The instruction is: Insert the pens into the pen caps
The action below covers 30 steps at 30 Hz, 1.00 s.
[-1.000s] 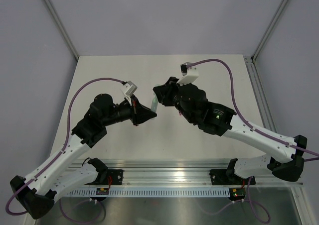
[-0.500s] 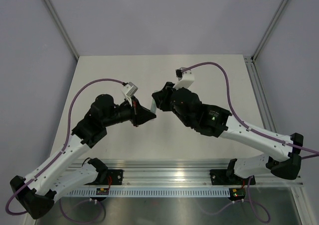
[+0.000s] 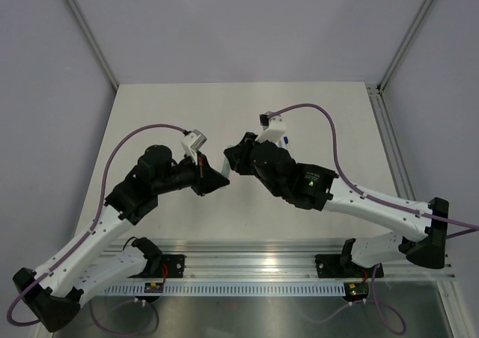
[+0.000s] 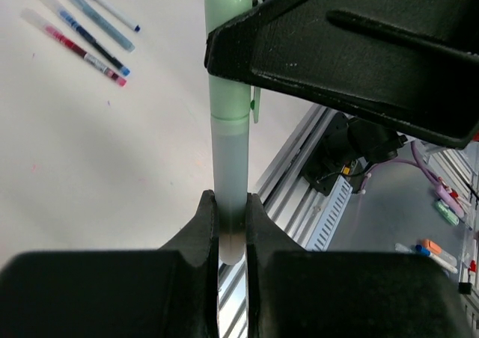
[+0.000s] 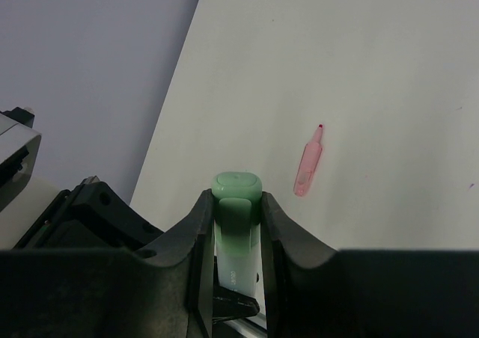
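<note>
My left gripper [image 4: 230, 226] is shut on the lower end of a pale grey-green pen [image 4: 230, 166] that stands straight up from its jaws. A light green pen cap [image 4: 228, 61] with a clip sits over the pen's upper end. My right gripper [image 5: 237, 212] is shut on that cap [image 5: 237, 203], one finger on each side. In the top view the two grippers, left [image 3: 213, 175] and right [image 3: 233, 161], meet tip to tip above the table's middle, and a pale strip of the pen shows between them.
Several thin loose pens, red [image 4: 75, 45] and blue [image 4: 93, 33], lie side by side on the white table. A pink uncapped pen lies alone on the table. The aluminium rail [image 3: 247, 252] runs along the near edge.
The right arm has swung left and lowered towards the left gripper. The pale green piece that showed between the two grippers is still in view.
</note>
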Motion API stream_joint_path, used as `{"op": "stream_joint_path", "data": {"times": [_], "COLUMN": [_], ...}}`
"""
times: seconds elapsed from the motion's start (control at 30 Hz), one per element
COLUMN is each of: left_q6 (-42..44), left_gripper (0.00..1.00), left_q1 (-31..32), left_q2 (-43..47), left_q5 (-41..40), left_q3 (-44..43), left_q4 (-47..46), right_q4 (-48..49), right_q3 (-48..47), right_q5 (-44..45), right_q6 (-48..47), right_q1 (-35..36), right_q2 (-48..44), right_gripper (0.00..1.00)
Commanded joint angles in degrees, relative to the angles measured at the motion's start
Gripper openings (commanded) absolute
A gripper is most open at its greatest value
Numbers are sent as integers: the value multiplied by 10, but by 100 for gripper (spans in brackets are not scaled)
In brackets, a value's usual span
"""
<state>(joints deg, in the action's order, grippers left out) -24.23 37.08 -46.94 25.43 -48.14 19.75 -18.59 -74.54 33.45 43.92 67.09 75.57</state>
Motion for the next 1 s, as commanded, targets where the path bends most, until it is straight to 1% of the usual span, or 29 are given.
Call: {"op": "stream_joint_path", "data": {"times": [0.0, 0.1, 0.3, 0.37, 0.5, 0.57, 0.67, 0.7, 0.8, 0.83, 0.93, 0.97], "left_q6": [16, 16, 17, 18, 19, 17, 17, 16, 15, 14, 11, 11], "left_gripper": [0, 0, 0, 0, 0, 0, 0, 0, 0, 0, 15, 20], "left_q1": [-1, -1, -1, -1, -1, -1, -1, -1, -1, -1, -1, -1], "left_q2": [18, 19, 22, 23, 22, 21, 21, 19, 2, -8, -21, -26], "left_q5": [-26, -25, -24, -27, -28, -28, -30, -22, 7, 14, 38, 41], "left_q3": [-17, -16, -16, -16, -17, -16, -17, -17, -22, -24, -30, -32], "left_q4": [-117, -118, -118, -118, -117, -117, -117, -117, -115, -115, -111, -107], "right_q4": [-20, -18, 20, 57, 72, 75, 70, 60, 34, 31, 29, 33], "right_q3": [44, 69, 146, 176, 174, 167, 154, 151, 131, 122, 111, 109], "right_q5": [-98, -101, -95, -103, -96, -96, -80, -58, -34, -35, -56, -61], "right_q6": [31, 42, 105, 118, 134, 134, 126, 119, 98, 91, 60, 52], "right_q1": [38, 59, 117, 125, 152, 153, 153, 154, 134, 110, 60, 22], "right_q2": [11, 17, 34, 44, 70, 82, 76, 71, 49, 40, 20, 18], "right_gripper": [0, 0, 0, 0, 0, 0, 0, 0, 0, 0, 0, 0]}}
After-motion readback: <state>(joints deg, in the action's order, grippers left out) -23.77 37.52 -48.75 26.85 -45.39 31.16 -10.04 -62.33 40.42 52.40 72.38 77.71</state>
